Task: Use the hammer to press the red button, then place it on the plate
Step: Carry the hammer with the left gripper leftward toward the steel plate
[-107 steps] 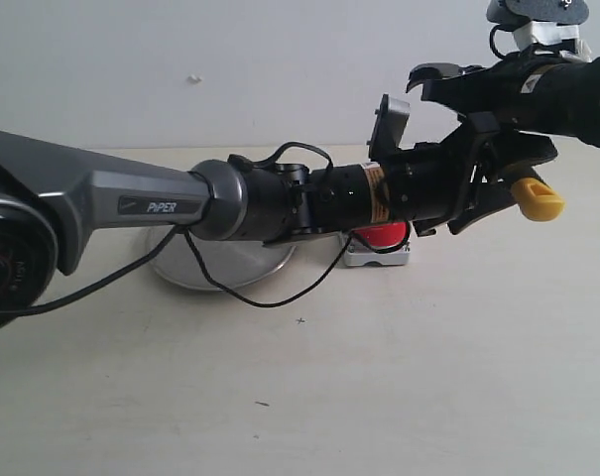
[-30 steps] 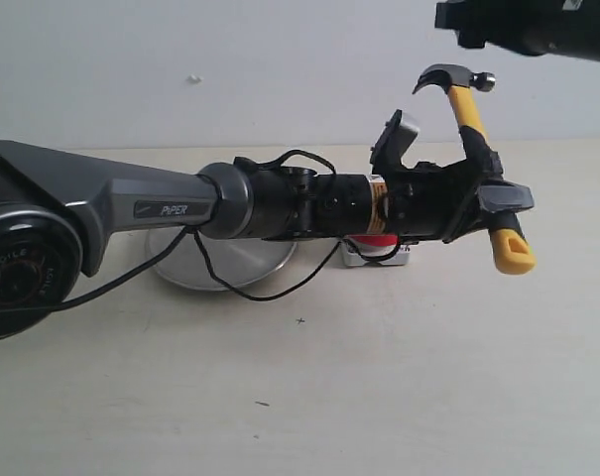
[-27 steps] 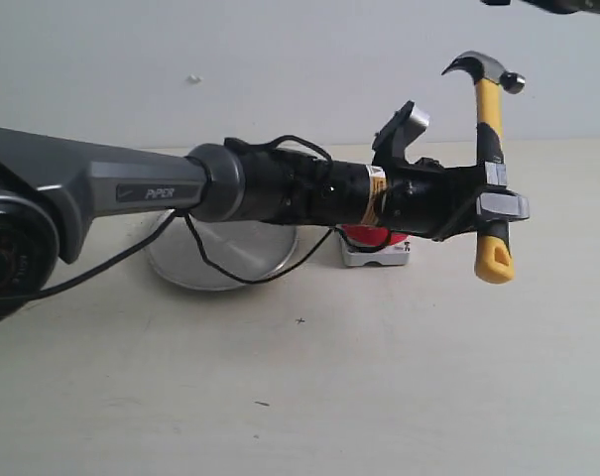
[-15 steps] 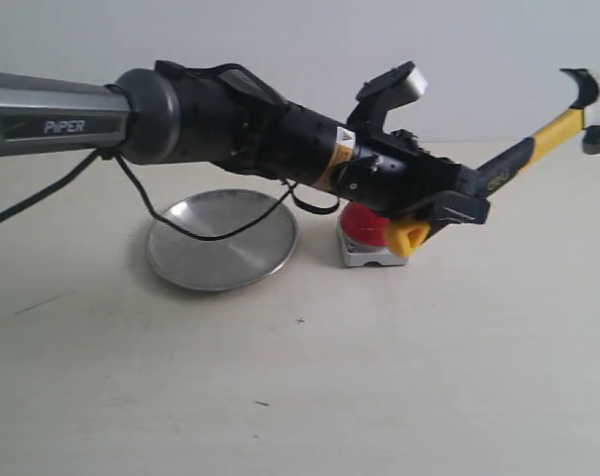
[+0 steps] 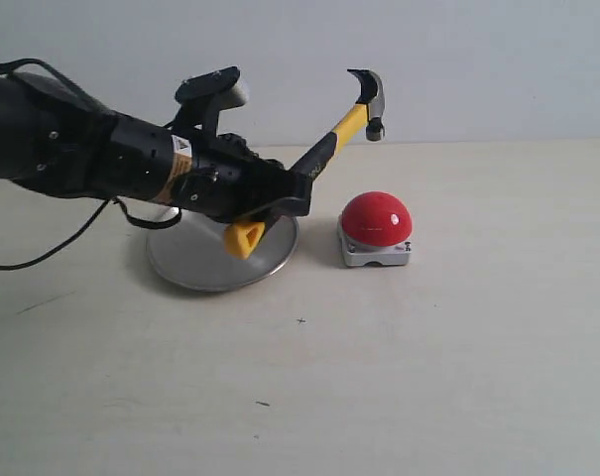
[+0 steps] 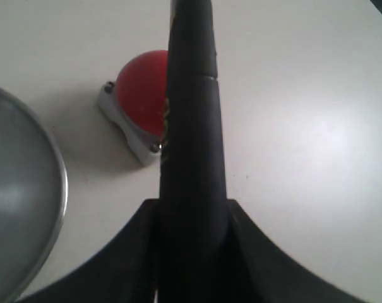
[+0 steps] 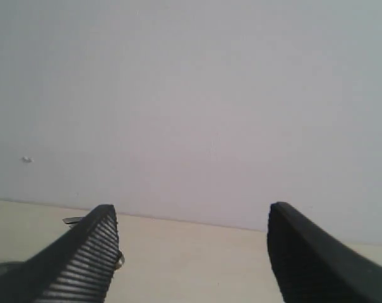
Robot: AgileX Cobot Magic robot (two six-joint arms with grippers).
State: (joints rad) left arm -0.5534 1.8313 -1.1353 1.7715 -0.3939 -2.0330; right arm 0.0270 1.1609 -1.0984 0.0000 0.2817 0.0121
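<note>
Change: hammer (image 5: pixel 321 156) swung left; red button (image 5: pixel 376 216) uncovered.
Left pincer (image 5: pixel 285 193): grips hammer.
Right pincer (image 7: pixel 192 209): wide.
Count: one each of hammer, red button, plate (image 5: pixel 205 274).

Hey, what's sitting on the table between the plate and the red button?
Nothing: only bare table separates the plate from the red button, clearest in the exterior view and confirmed by the left wrist view.

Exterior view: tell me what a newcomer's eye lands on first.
The glossy red button sits right of centre on the table. The hammer slants up from the left pincer, its head poised above the dome. Left of the button lies the silver plate.
</note>
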